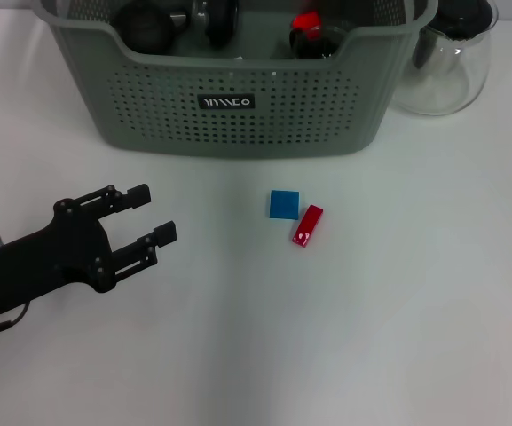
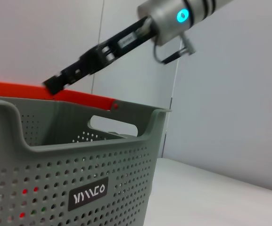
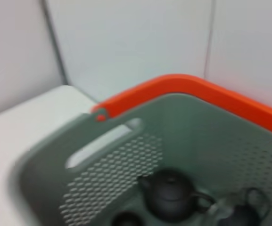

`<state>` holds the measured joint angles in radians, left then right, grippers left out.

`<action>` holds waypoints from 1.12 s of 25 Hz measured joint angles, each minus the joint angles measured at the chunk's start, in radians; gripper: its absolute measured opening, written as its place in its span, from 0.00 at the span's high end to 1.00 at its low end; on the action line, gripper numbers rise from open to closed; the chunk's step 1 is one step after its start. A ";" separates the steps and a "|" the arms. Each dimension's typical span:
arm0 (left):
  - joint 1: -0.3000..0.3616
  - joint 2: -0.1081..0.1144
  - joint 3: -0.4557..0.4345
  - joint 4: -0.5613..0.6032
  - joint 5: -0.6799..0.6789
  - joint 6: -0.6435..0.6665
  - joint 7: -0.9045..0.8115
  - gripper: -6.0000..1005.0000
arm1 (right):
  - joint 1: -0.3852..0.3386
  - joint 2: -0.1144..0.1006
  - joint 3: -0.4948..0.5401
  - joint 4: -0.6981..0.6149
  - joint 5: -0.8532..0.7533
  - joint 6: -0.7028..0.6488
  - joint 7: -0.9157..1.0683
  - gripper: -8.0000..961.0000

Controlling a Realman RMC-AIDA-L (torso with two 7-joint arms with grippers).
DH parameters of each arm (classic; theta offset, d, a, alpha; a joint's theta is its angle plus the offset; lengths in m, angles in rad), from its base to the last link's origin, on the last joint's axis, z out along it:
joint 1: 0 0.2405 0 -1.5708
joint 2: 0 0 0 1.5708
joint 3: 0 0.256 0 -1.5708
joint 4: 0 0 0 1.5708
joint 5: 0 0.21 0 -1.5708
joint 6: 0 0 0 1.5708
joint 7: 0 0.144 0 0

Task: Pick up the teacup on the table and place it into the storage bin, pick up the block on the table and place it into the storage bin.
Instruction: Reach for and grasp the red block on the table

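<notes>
The grey-green storage bin (image 1: 229, 106) stands at the back of the table, its black label facing me. A flat blue block (image 1: 283, 204) and a small red block (image 1: 307, 224) lie side by side on the table in front of the bin. My left gripper (image 1: 156, 213) hovers open and empty to the left of the blocks, well apart from them. The left wrist view shows my right gripper (image 2: 55, 84) held above the storage bin (image 2: 79, 165). No teacup shows on the table. Dark teaware, including a teapot (image 3: 169, 194), lies inside the storage bin (image 3: 103, 155).
A clear glass jug (image 1: 446, 62) stands just right of the bin at the back right. Something red and black (image 1: 309, 31) lies in the bin's right part. An orange rim (image 3: 211, 92) runs behind the bin. White tabletop stretches in front.
</notes>
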<state>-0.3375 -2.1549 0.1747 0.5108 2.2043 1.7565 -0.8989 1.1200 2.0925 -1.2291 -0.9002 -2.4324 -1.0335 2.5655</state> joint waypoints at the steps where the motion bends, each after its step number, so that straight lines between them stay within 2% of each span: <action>1: 0.000 0.001 0.000 0.000 0.000 0.000 0.000 0.37 | -0.024 -0.002 0.014 -0.060 0.012 -0.067 -0.002 0.32; 5: 0.002 0.002 0.000 0.000 0.000 0.000 0.000 0.37 | -0.134 -0.017 0.085 -0.351 0.090 -0.401 -0.017 0.27; 8: 0.005 0.003 -0.002 0.002 0.000 -0.002 0.000 0.37 | -0.219 -0.031 0.110 -0.500 0.174 -0.623 -0.080 0.26; 11: 0.006 0.004 -0.006 0.003 0.000 -0.004 0.000 0.37 | -0.286 -0.033 0.109 -0.558 0.211 -0.749 -0.157 0.28; 14: 0.006 0.004 -0.010 0.003 0.000 -0.005 0.000 0.37 | -0.332 -0.019 0.099 -0.551 0.187 -0.833 -0.224 0.30; 17: 0.005 0.004 -0.009 0.002 0.001 -0.006 0.000 0.37 | -0.352 -0.001 0.069 -0.521 0.118 -0.854 -0.242 0.32; 20: 0.004 0.004 -0.009 0.001 0.001 -0.006 0.000 0.37 | -0.344 0.003 0.017 -0.449 0.049 -0.822 -0.227 0.34; 26: 0.004 0.003 -0.009 0.000 0.002 -0.007 0.000 0.37 | -0.291 0.005 -0.128 -0.248 0.003 -0.661 -0.239 0.36; 28: 0.006 0.003 -0.009 0.000 0.001 -0.007 0.000 0.37 | -0.290 0.008 -0.220 -0.215 0.002 -0.566 -0.254 0.36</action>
<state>-0.3317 -2.1518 0.1657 0.5107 2.2057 1.7500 -0.8989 0.8303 2.1005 -1.4487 -1.1151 -2.4309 -1.5999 2.3118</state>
